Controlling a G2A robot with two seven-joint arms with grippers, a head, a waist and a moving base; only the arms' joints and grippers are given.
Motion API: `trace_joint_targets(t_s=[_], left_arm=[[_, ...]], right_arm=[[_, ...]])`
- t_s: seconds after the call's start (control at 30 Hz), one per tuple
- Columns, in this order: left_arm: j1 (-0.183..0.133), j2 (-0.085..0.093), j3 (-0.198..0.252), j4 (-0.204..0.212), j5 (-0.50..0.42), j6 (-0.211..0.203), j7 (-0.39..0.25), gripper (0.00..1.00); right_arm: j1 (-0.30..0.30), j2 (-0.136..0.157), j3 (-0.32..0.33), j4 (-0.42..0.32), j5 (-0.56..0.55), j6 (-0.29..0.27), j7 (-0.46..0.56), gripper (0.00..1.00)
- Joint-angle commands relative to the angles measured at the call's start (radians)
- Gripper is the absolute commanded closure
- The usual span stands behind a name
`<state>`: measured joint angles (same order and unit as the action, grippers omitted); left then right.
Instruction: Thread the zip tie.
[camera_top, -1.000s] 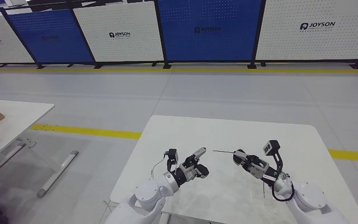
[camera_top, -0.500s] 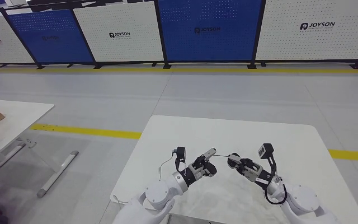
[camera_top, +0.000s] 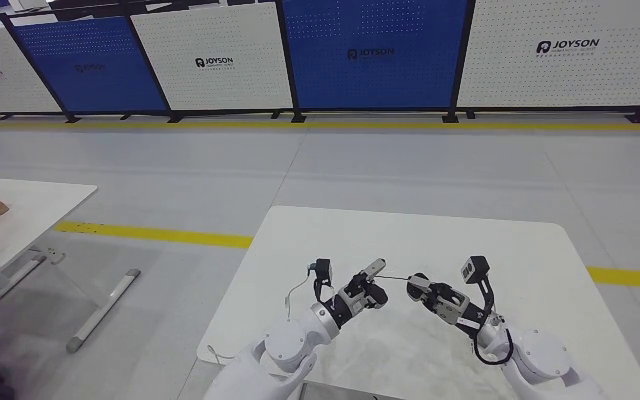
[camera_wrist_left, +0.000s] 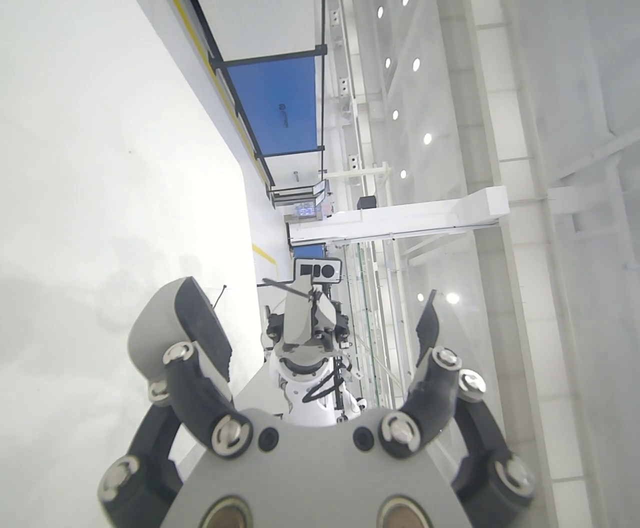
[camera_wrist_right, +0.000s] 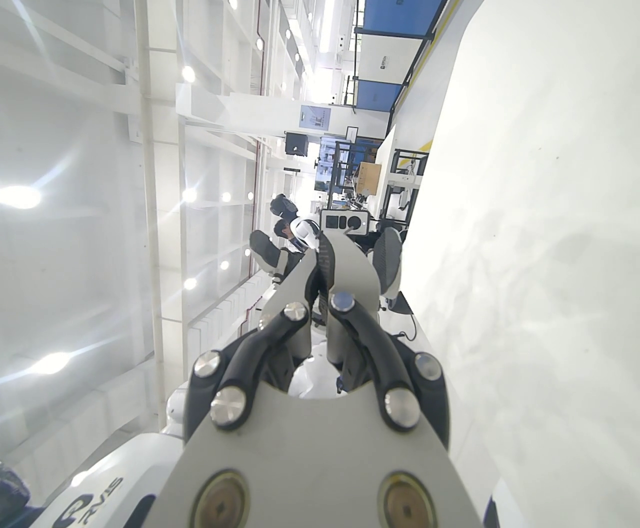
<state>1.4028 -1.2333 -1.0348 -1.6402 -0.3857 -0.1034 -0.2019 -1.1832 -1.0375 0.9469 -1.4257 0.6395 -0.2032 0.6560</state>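
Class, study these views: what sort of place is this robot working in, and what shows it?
Probably an industrial robot test hall: blue and white perforated partition panels fence the area, a yellow floor line marks a lane, and ceiling lights sit high overhead.

a white table (camera_top: 420, 235) stands on grey floor (camera_top: 300, 170) (a yellow line (camera_top: 150, 235) crosses it). blue and white panels (camera_top: 370, 50) stand behind.

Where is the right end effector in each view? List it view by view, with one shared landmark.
Top view: right end effector above the white table, facing the left end effector.
Left wrist view: right end effector farther off, mid-picture, pinching the zip tie.
Right wrist view: right end effector, its own, shut, centre.
Shared landmark: the white table.
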Motion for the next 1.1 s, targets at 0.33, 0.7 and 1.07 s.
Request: trace_joint_targets(t_s=[0.33,0.7,1.07], left_arm=[[-0.044,-0.013,0.031,0.044,0.02,0.001,0.066,0.0],[-0.026,-0.007,0.013,0.035,-0.003,-0.014,-0.028,0.81],[-0.039,-0.011,0.027,0.059,0.031,-0.008,-0.017,1.0]], right_arm=[[0.0,0.0,0.0,0.0,0.0,0.0,0.0,1.0],[0.0,0.0,0.0,0.0,0.0,0.0,0.0,1.0],[0.0,0.0,0.0,0.0,0.0,0.0,0.0,1.0]])
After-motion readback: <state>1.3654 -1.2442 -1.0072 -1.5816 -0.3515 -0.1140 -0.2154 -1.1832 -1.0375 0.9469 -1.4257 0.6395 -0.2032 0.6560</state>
